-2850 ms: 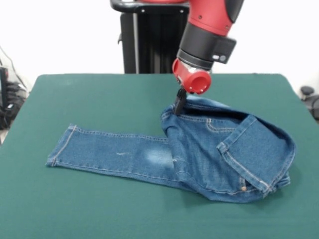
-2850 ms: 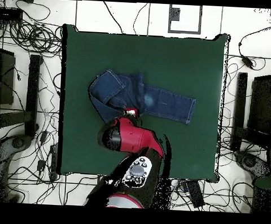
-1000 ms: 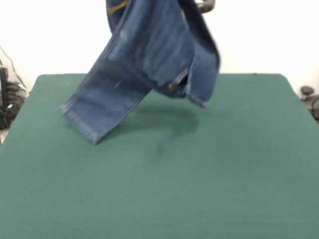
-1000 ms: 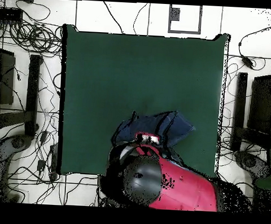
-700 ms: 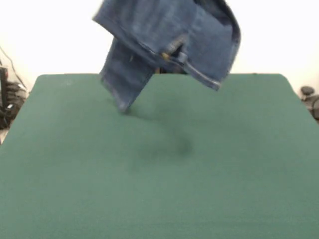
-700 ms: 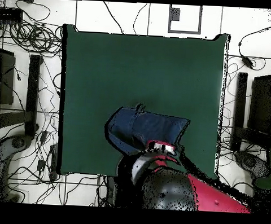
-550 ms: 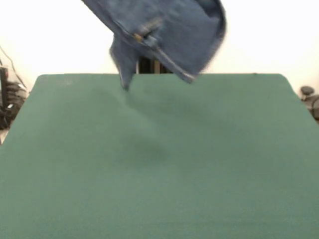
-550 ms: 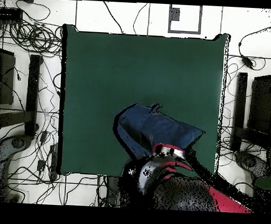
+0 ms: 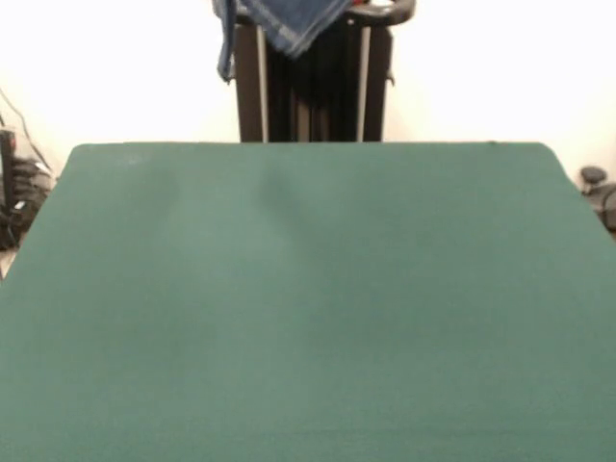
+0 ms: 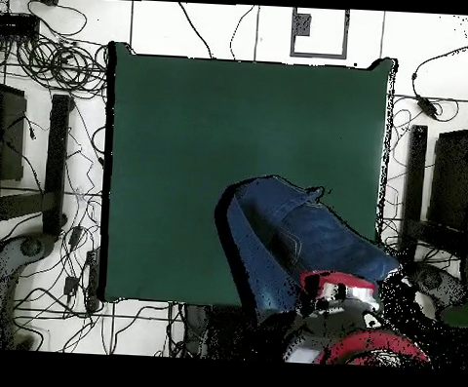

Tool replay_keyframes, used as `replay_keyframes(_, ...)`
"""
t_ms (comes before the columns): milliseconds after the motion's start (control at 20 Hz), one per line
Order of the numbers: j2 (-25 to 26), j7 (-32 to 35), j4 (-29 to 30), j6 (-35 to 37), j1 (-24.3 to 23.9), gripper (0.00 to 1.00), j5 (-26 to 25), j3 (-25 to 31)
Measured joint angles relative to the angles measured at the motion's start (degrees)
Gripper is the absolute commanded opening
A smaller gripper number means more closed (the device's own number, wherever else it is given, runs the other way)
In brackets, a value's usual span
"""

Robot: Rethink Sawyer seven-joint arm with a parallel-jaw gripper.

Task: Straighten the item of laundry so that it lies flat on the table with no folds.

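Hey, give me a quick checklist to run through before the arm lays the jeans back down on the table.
1. Jeans off the table: ok. In the front view only a hanging corner of the jeans shows at the top edge, above the table.
2. Landing area free: ok. Nothing lies on the green top in the front view.
3. Jeans hanging unfolded: not ok. From overhead they look bunched, with layers overlapping.
4. Grip of the tool on the denim: cannot tell. The tool itself is hidden in the front view, and overhead its red end shows but not its hold on the cloth.
5. Jeans over the table: not ok. Overhead, part of them extends past the table's edge toward the arm.
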Motion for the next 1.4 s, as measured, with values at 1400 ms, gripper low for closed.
replay_keyframes(1400,-3.48,-0.78,-10.64,10.98,-0.21,0.00,0.05,3.55)
